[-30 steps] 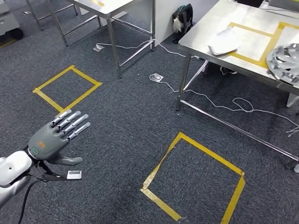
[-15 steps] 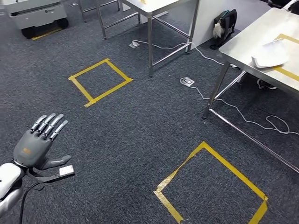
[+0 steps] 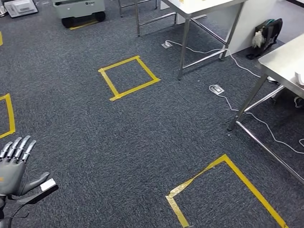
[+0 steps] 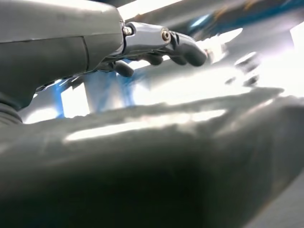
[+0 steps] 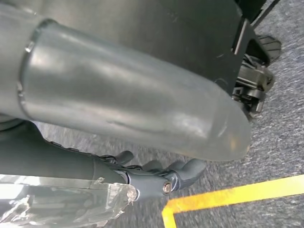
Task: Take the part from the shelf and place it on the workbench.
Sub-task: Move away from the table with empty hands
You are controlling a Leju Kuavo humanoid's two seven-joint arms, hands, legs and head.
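Note:
My left hand [image 3: 14, 165] hangs low at the left of the head view, above the dark carpet, fingers spread and nothing in it. In the blurred left wrist view its fingers [image 4: 168, 42] reach out straight and bare. The right wrist view has my right hand [image 5: 157, 178] stretched out over the carpet, holding nothing, with crinkled clear film [image 5: 68, 204] beside it. A corner of the steel workbench [image 3: 285, 61] juts in at the right edge, a white item [image 3: 300, 77] just showing on it.
A second steel table [image 3: 201, 7] stands at the back, with a black bag [image 3: 267, 31] on the floor beside it. White cables and a floor socket [image 3: 216, 89] lie between the tables. Yellow tape squares [image 3: 129, 77] mark the carpet. A grey cart [image 3: 79, 8] stands far left.
The camera has swung left, so the whole scene slid right and the workbench has nearly left the picture. My left hand sits lower and further left in the frame, still spread.

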